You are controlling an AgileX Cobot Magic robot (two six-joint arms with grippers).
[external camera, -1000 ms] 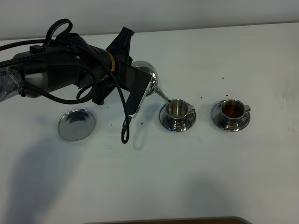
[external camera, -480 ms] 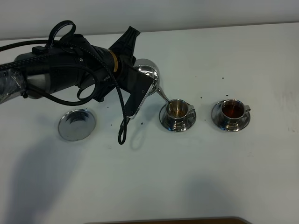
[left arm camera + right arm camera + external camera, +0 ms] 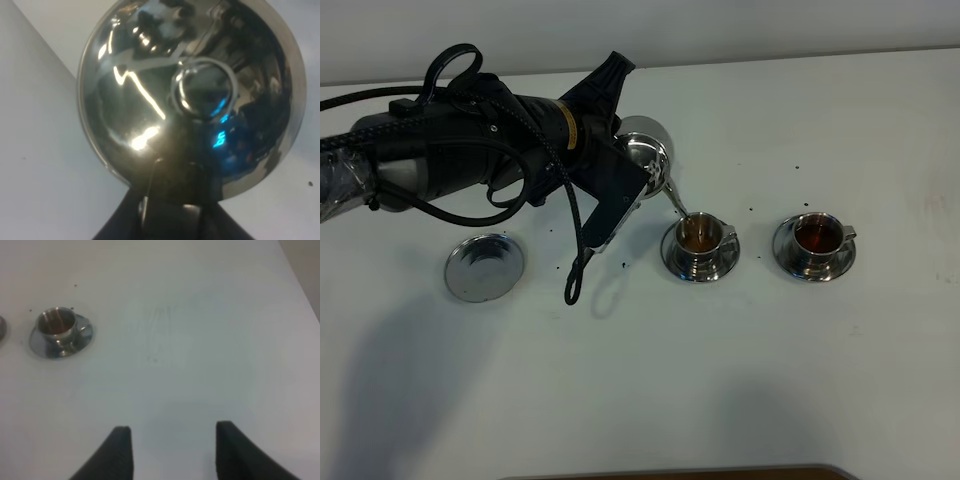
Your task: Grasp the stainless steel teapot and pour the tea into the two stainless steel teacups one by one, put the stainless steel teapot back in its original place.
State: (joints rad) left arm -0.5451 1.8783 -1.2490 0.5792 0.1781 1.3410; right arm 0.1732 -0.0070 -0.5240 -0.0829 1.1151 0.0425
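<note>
My left gripper (image 3: 623, 152) is shut on the handle of the stainless steel teapot (image 3: 646, 148), which is tipped toward the right. Its thin spout (image 3: 672, 200) points down over the left teacup (image 3: 698, 232), and brown tea shows inside. The right teacup (image 3: 814, 238) holds dark tea on its saucer. In the left wrist view the domed lid and knob (image 3: 204, 90) fill the picture, with the left gripper (image 3: 172, 207) at the handle. The steel coaster disc (image 3: 484, 266) lies bare to the left. My right gripper (image 3: 172, 450) hangs open over bare table, out of the high view.
A loose black cable loop (image 3: 576, 280) dangles from the left arm between the coaster and the left cup. Small dark specks dot the white table (image 3: 740, 380) around the cups. The right wrist view also shows the tea-filled right cup (image 3: 60, 326).
The left arm has rolled further, tipping the teapot more steeply and lifting it slightly. The left cup has gone from shiny inside to brown with tea. The right arm is still.
</note>
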